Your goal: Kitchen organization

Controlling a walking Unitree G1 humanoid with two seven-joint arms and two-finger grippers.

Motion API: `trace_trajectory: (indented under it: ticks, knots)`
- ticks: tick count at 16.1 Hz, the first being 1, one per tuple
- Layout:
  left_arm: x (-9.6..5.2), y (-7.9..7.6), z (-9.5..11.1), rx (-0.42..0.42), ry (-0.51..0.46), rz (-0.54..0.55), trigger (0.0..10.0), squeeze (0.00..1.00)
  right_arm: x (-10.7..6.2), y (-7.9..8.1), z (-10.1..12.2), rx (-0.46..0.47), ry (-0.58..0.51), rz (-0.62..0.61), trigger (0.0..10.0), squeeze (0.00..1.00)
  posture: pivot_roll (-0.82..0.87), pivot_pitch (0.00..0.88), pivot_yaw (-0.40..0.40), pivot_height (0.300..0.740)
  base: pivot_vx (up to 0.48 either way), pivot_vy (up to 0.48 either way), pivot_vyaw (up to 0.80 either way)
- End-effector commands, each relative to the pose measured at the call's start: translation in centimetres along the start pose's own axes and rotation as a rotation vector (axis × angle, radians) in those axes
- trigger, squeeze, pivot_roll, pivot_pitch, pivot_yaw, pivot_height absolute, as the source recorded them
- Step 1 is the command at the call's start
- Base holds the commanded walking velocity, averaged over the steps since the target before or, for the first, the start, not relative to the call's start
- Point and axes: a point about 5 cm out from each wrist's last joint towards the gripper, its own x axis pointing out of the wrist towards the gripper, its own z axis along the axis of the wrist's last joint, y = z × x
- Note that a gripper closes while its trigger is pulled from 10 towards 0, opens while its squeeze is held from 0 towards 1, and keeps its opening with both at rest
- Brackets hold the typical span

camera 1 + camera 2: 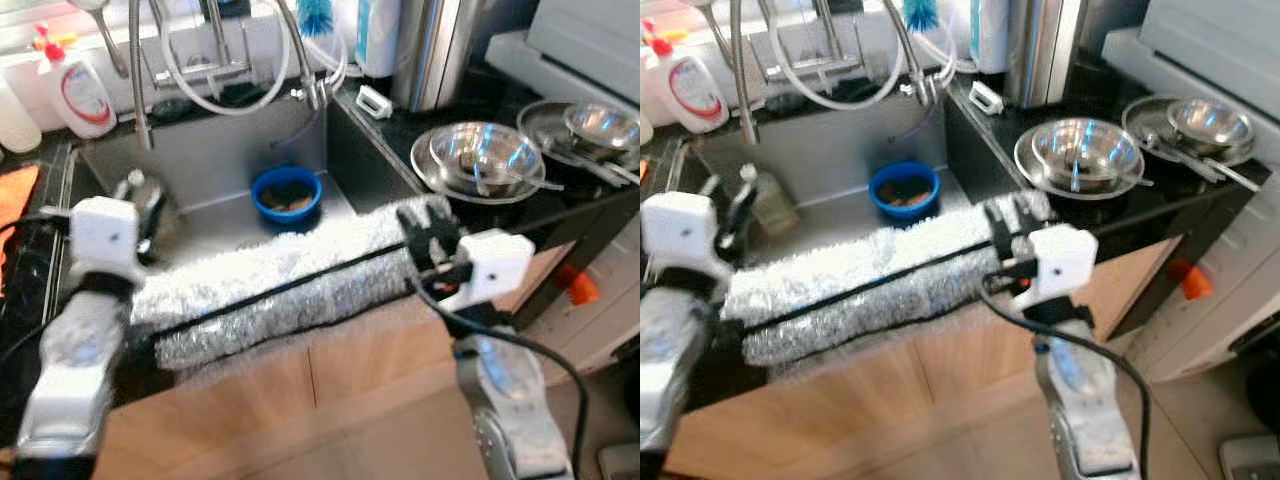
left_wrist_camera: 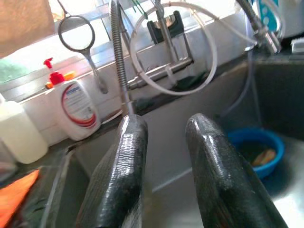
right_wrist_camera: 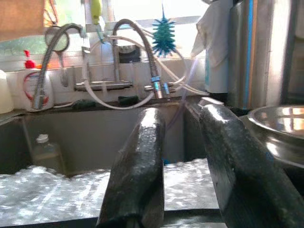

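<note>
Blue bowl (image 1: 287,195) w/ scraps sits in sink (image 1: 215,150), past its bubble-wrap-covered front edge (image 1: 280,280). Both grippers over that edge, left gripper (image 2: 164,156) & right gripper (image 3: 185,156), jaws spread, holding nothing; prob. lining up a reach.

1. White detergent bottle (image 1: 80,92) with red cap, on the ledge behind the sink, left of the taps.
2. Teal bottle brush (image 3: 164,35) up by the window, above the faucets.
3. Orange cloth (image 1: 15,195) at far left, beside the sink.
4. Tall steel canister (image 1: 432,50) on the black counter, behind the bowls.
5. Wooden cabinet front (image 1: 330,400) below the sink edge.
</note>
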Motion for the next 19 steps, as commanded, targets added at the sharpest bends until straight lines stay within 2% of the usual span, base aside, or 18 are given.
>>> trace_trajectory:
  ticks: [1, 2, 5, 8, 9, 11, 12, 13, 14, 15, 16, 19]
  knots:
    - [-0.5, 0.4, 0.7, 0.052, -0.031, -0.031, 10.0, 0.00, -0.2, -0.4, 0.5, -0.020, -0.009, -0.014, 10.0, 0.00, -0.09, 0.125, 0.085, 0.740, 0.000, 0.000, 0.00]
    - [-1.1, 0.6, 0.7, 0.082, -0.025, -0.049, 10.0, 0.00, -0.4, -0.6, 0.5, -0.029, -0.005, -0.022, 10.0, 0.00, -0.09, 0.125, 0.090, 0.740, 0.000, 0.000, 0.00]
    - [-2.4, 0.8, 0.1, 0.088, 0.019, -0.047, 10.0, 0.00, -0.7, -1.1, 0.6, -0.053, -0.003, -0.047, 10.0, 0.00, -0.09, 0.115, 0.084, 0.740, 0.000, 0.000, 0.00]
    - [-2.3, 0.1, 0.0, 0.065, 0.022, -0.036, 10.0, 0.00, -0.5, -1.3, 1.0, -0.070, -0.016, -0.057, 10.0, 0.00, -0.09, 0.085, 0.085, 0.740, 0.000, 0.000, 0.00]
    - [-1.7, 0.0, 0.3, 0.053, 0.008, -0.017, 10.0, 0.00, 0.0, -2.0, 1.6, -0.098, -0.043, -0.087, 10.0, 0.00, -0.09, 0.078, 0.085, 0.740, 0.000, 0.000, 0.00]
    - [-1.3, -0.5, 0.2, 0.035, 0.003, -0.008, 10.0, 0.00, 0.9, -3.7, 2.8, -0.115, -0.086, -0.163, 10.0, 0.00, -0.10, 0.077, 0.086, 0.740, 0.000, 0.000, 0.00]
    - [-1.5, -0.9, 0.0, 0.024, 0.008, -0.011, 10.0, 0.00, 1.1, -4.4, 3.6, -0.142, -0.114, -0.199, 10.0, 0.15, -0.10, 0.071, 0.082, 0.740, 0.000, 0.000, 0.00]
    - [-1.6, -1.1, 0.0, 0.022, 0.009, -0.013, 10.0, 0.00, 1.0, -4.9, 4.0, -0.147, -0.126, -0.223, 10.0, 1.00, -0.11, 0.068, 0.079, 0.740, 0.000, 0.000, 0.00]
    - [-1.5, -1.1, 0.0, 0.021, 0.009, -0.012, 10.0, 0.00, 1.0, -5.6, 4.3, -0.150, -0.135, -0.252, 10.0, 1.00, -0.11, 0.068, 0.077, 0.740, 0.000, 0.000, 0.00]
    - [-1.4, -1.2, -0.1, 0.020, 0.011, -0.010, 10.0, 0.00, 0.8, -7.0, 4.7, -0.213, -0.133, -0.298, 10.0, 1.00, -0.11, 0.062, 0.074, 0.740, 0.000, 0.000, 0.00]
    - [-1.3, -1.3, -0.1, 0.014, 0.011, -0.006, 10.0, 0.00, 0.4, -9.3, 5.1, -0.255, -0.120, -0.395, 10.0, 1.00, -0.11, 0.063, 0.074, 0.740, 0.000, 0.000, 0.00]
    - [-1.3, -1.6, -0.3, 0.009, 0.015, -0.011, 10.0, 0.00, 0.0, -10.5, 5.1, -0.236, -0.105, -0.460, 10.0, 1.00, -0.11, 0.057, 0.070, 0.740, 0.000, 0.000, 0.00]
